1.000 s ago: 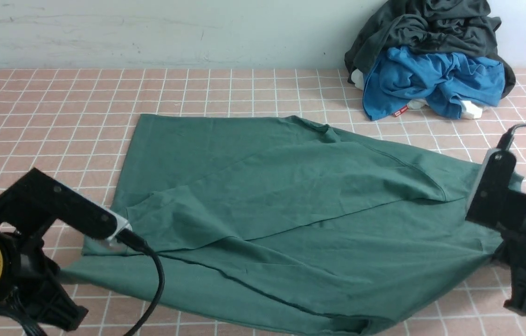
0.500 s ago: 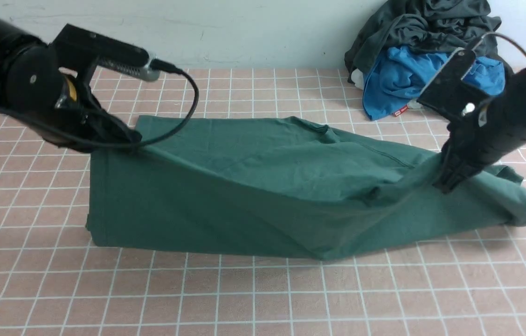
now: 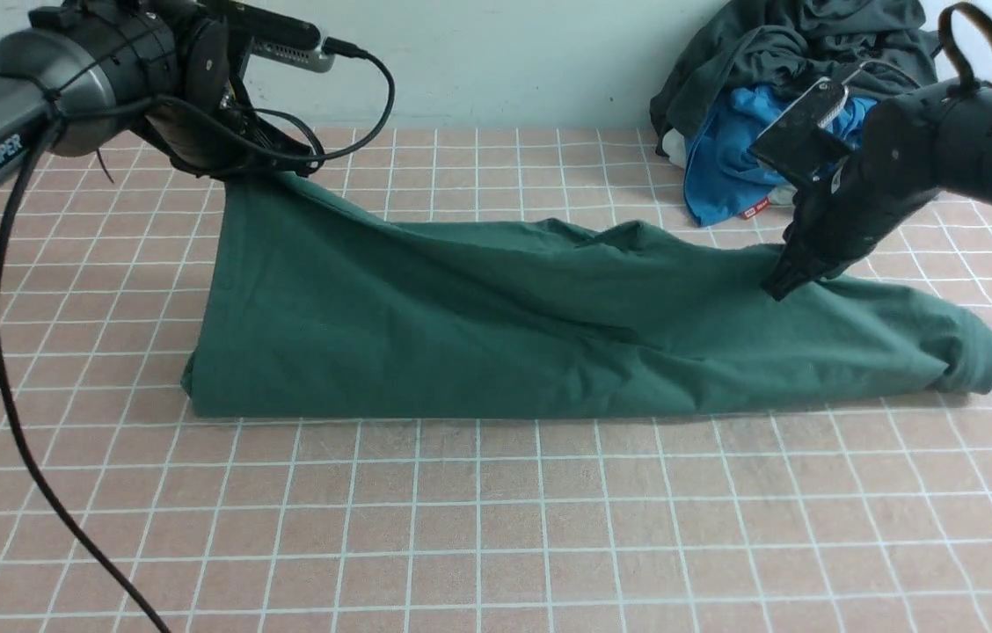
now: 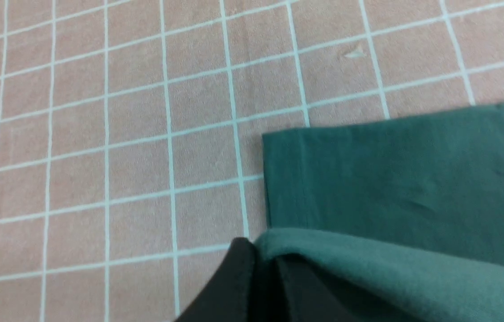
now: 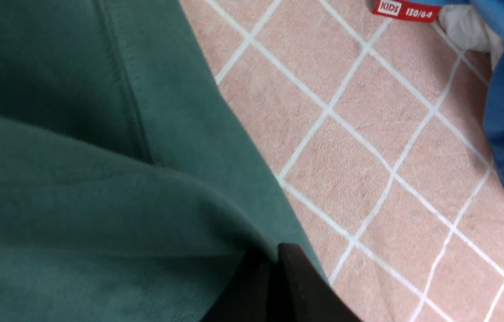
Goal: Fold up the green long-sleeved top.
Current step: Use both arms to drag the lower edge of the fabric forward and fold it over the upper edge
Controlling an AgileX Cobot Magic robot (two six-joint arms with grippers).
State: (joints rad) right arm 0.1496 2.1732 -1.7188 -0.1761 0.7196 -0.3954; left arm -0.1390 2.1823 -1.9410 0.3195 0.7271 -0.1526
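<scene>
Pink-tiled bench (image 3: 496,527) carries the green long-sleeved top (image 3: 478,325), long axis running left to right; left pincer (image 3: 280,167) is clamped on its raised left corner, high; right pincer (image 3: 779,283) is clamped well in from its right end, lower; the far hem lies just beyond both.

Even, soft lighting; wrist views slightly blurred.
</scene>
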